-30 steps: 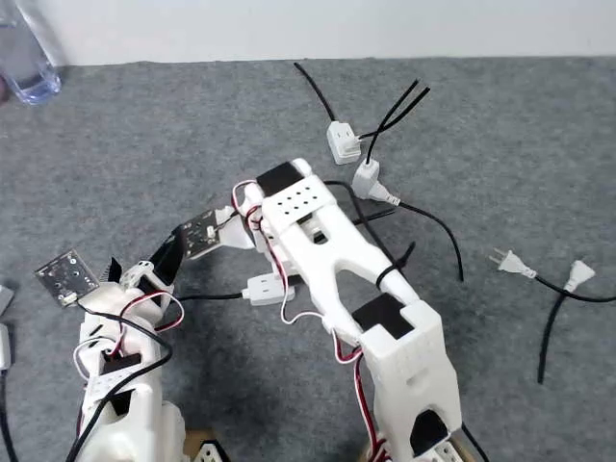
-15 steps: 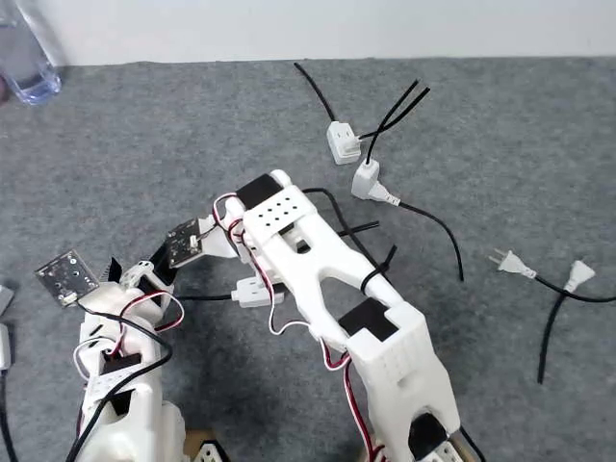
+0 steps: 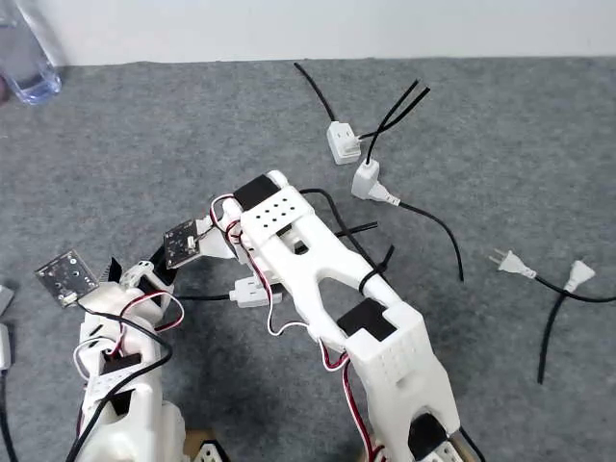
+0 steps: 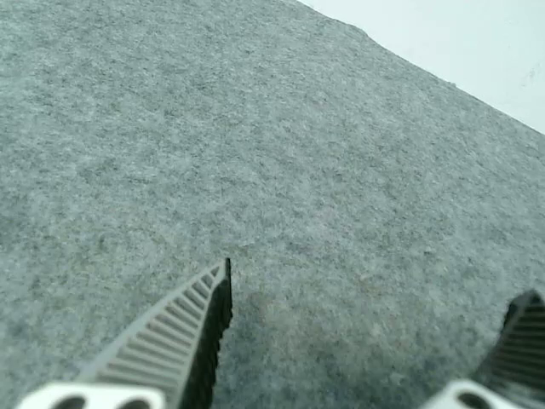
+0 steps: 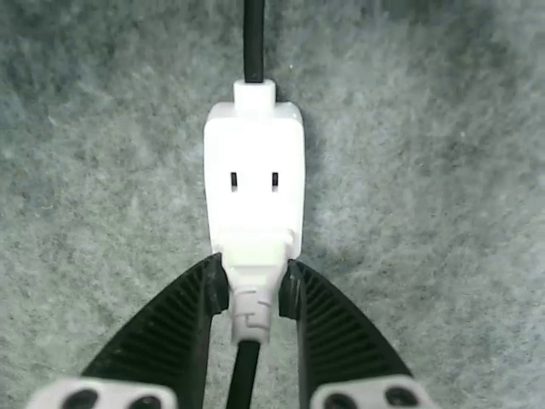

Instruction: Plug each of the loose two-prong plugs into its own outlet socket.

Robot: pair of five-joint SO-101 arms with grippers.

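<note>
We see a mottled grey felt table [image 3: 115, 144] under a plain white wall [image 3: 385, 29]. The right arm [image 3: 327, 265] and left arm [image 3: 125, 423] are white with black motor blocks and red and white wires. The right gripper [image 5: 253, 277] and left gripper [image 4: 375, 285] have black fingers with fine ribbing. The outlet socket [image 5: 254, 170] is white with two dark slots, on a black cable [image 5: 254, 38]; the plug [image 5: 254, 251] is white too. A loose plug [image 3: 510, 262] is white on a black cord. A bottle [image 3: 24, 58] is clear and bluish.
</note>
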